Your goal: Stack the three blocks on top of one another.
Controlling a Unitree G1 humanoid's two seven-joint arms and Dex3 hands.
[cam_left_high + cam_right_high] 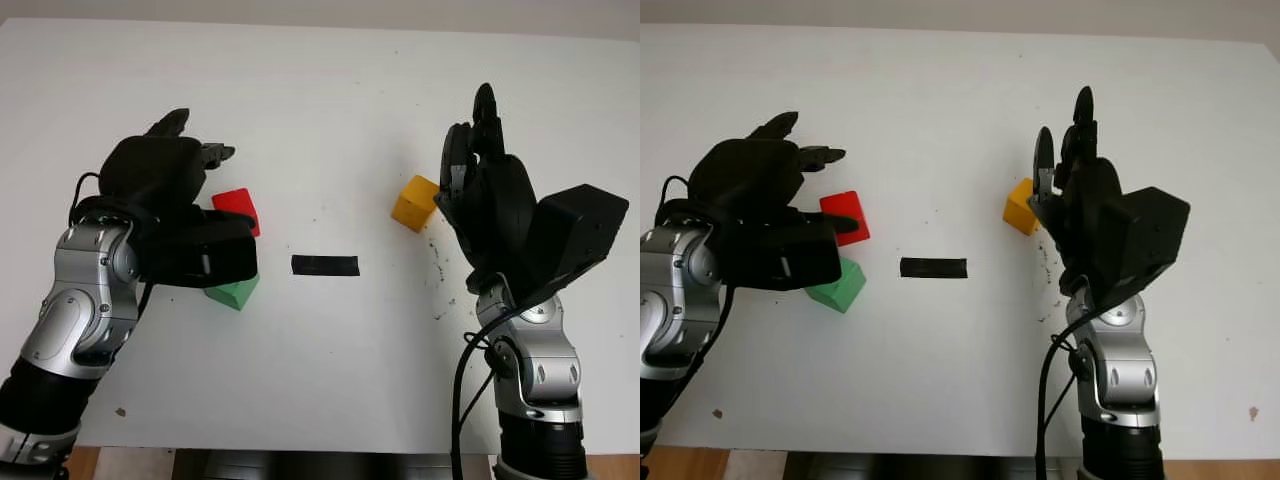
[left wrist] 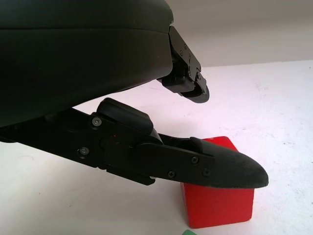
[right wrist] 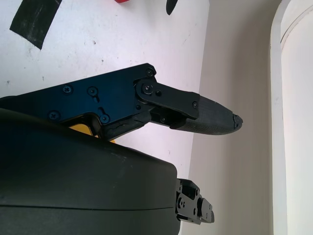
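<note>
The left hand (image 1: 175,175) hangs open over the left side of the white table (image 1: 330,90), holding nothing, its fingers reaching across the red block (image 1: 238,209) without clasping it; in the left wrist view one fingertip (image 2: 234,169) crosses in front of the red block's upper face, and whether it touches cannot be told. The red block sits just to the right of the hand's palm, and the green block (image 1: 236,292) lies just nearer than it, partly hidden behind the left hand; whether the two blocks touch cannot be told. The right hand (image 1: 485,175) stands upright on the right side of the table, open and holding nothing, its fingers pointing toward the far edge. Just to its left, close beside the palm, sits the yellow block (image 1: 415,203), tilted a little on the tabletop. Between the two hands, near the table's middle, lies a short strip of black tape (image 1: 325,265), well apart from all three blocks.
</note>
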